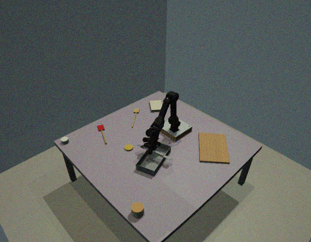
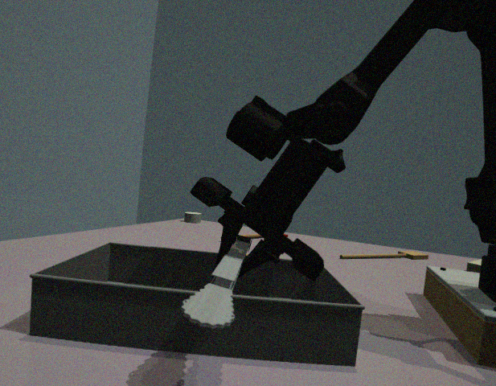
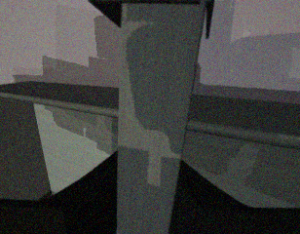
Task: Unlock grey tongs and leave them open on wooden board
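Observation:
The grey tongs (image 1: 164, 155) (image 2: 210, 307) (image 3: 157, 88) lie across the roasting tin (image 1: 145, 169) (image 2: 115, 311) (image 3: 247, 136), arms pressed together. Their scalloped tips stick out past one long wall, the hinge end past the other. My gripper (image 1: 150, 151) (image 2: 229, 270) (image 3: 144, 154) slants down over the tin and is shut on the tongs' arms, one finger on each side in the wrist view. In the exterior view the tips are level with the near wall's upper part. Whether the lock is engaged cannot be seen. The wooden board (image 1: 213, 148) lies apart, with nothing on it.
The robot base (image 1: 185, 128) (image 2: 460, 293) stands behind the gap between tin and board. A yellow disc (image 1: 128, 147) lies near the hinge end. A red spatula (image 1: 101, 127), a wooden spatula (image 1: 136, 111), a pale block (image 1: 156, 105), a white pot (image 1: 64, 140) and an orange-topped jar (image 1: 137, 208) stand farther off.

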`<state>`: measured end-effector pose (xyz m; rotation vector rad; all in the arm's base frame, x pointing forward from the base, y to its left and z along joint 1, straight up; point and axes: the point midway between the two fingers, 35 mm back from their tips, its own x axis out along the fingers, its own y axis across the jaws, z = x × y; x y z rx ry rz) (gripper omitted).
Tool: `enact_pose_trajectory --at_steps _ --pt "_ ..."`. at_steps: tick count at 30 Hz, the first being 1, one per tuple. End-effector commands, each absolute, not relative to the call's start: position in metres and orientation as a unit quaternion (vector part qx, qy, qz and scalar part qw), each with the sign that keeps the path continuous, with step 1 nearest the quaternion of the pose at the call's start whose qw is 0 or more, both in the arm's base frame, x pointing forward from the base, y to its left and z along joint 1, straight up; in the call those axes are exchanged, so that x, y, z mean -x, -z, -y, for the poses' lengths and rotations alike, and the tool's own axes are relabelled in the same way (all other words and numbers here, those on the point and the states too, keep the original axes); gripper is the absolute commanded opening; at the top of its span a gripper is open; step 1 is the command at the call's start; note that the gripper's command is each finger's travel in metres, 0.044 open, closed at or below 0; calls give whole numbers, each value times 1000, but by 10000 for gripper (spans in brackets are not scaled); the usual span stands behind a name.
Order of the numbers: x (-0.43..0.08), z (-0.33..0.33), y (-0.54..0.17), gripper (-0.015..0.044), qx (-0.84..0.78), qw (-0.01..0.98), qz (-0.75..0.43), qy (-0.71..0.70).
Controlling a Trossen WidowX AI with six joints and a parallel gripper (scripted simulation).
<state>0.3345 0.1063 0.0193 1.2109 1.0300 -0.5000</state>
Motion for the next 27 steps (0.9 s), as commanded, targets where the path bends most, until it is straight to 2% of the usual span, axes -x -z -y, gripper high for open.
enact_pose_trajectory --at_steps 1,4,10,27 --pt "-335 -106 -20 -89 -538 673 -456 221" --pt "-337 -107 -36 -150 -539 673 -456 222" --pt "-333 -106 -97 -150 -540 672 -455 223" --pt "-335 -107 -96 -150 -527 665 -471 243"
